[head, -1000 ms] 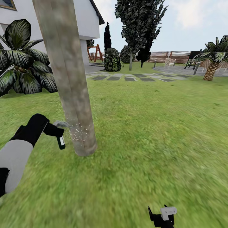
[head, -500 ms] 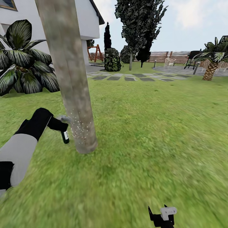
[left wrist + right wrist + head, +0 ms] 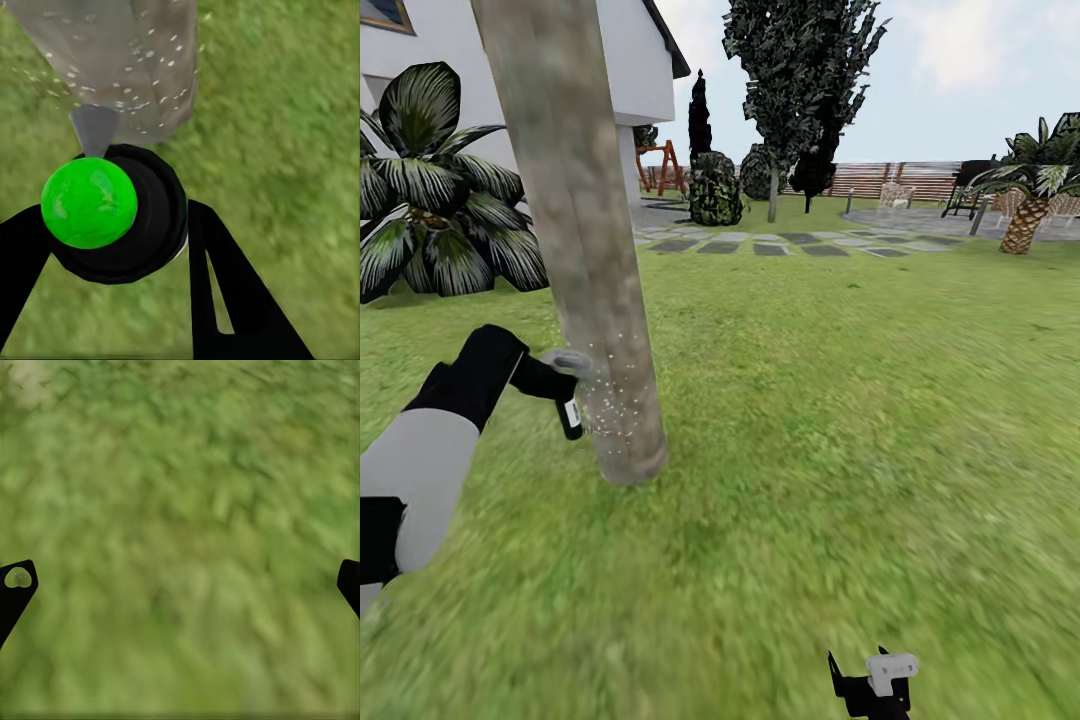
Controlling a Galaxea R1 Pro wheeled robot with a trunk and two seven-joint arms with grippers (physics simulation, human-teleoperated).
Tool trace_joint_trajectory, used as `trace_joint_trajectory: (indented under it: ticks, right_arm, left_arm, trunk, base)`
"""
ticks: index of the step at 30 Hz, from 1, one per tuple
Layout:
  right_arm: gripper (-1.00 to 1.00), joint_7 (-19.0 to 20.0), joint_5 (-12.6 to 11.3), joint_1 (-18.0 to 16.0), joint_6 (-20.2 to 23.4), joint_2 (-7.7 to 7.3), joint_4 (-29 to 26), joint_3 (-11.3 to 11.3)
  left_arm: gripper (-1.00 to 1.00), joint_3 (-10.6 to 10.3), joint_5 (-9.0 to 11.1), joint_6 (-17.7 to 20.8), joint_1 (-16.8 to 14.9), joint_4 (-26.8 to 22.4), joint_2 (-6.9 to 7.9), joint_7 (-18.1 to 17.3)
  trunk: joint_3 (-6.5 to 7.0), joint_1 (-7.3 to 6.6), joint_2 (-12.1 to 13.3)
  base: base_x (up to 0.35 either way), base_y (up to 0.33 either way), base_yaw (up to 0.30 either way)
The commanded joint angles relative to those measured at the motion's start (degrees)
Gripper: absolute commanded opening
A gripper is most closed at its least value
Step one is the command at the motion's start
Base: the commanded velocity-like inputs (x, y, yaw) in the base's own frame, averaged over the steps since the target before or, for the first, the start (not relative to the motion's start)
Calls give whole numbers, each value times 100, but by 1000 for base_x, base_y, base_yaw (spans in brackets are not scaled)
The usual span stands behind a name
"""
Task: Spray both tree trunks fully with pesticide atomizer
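Observation:
A thick, pale grey-brown tree trunk (image 3: 585,250) leans slightly as it rises from the lawn at the left of the head view. My left gripper (image 3: 550,383) is shut on the pesticide atomizer (image 3: 570,416), holding it just left of the trunk's lower part with its pale spray head (image 3: 568,361) facing the bark. Whitish pesticide specks (image 3: 615,405) hang against the trunk. In the left wrist view the atomizer (image 3: 127,217) sits between my black fingers (image 3: 232,300), with the trunk (image 3: 127,60) and specks (image 3: 150,52) just beyond. My right gripper (image 3: 875,688) hangs open over grass (image 3: 180,585).
A broad-leaved plant (image 3: 430,190) and the white house (image 3: 635,70) stand behind the trunk. Farther off are a dark-leaved tree (image 3: 800,90), grey paving slabs (image 3: 780,245), a slatted wooden fence (image 3: 890,180) and a short palm (image 3: 1028,215). Open lawn (image 3: 840,420) spreads to the right.
My left arm has lifted the atomizer up along the trunk and a little closer to it, and the cloud of specks has risen with it. The right gripper stayed still.

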Motion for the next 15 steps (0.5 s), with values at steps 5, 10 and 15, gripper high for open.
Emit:
trace_joint_trajectory:
  ticks: [5,10,15]
  right_arm:
    - [100,-5,-8,0,-3,-5,-3,0]
    - [100,-1,-8,0,-8,-8,-4,0]
    - [100,0,-9,0,-9,-8,-4,0]
  left_arm:
    - [-100,-9,7,0,4,2,24,-137]
    - [-100,-4,7,0,-2,3,26,-140]
    - [-100,-8,-24,0,-2,8,20,-140]
  trunk:
    - [0,0,0]
    - [0,0,0]
    - [0,0,0]
  base:
    - [-75,-50,0]
    - [-91,-233,0]
    - [37,-274,0]
